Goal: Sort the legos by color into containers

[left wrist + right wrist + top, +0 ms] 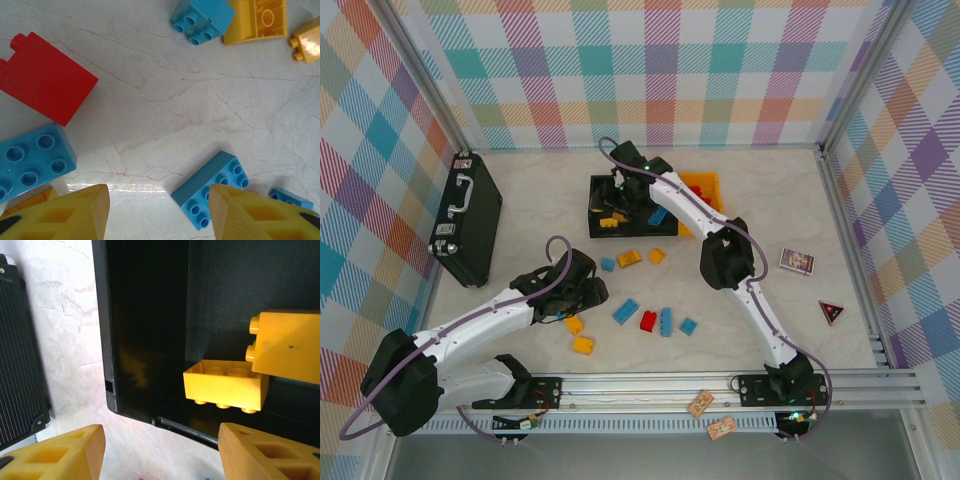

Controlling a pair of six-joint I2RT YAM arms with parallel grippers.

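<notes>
While the right gripper (161, 439) hangs unclenched and empty over a black bin (145, 330) (two yellow bricks (226, 385) lie inside), the left gripper (159, 196) hovers spread, gripping nothing, above the table (165, 115) among loose legos: a blue brick (205, 187) nearest, a red brick (45, 77) farther off.
</notes>
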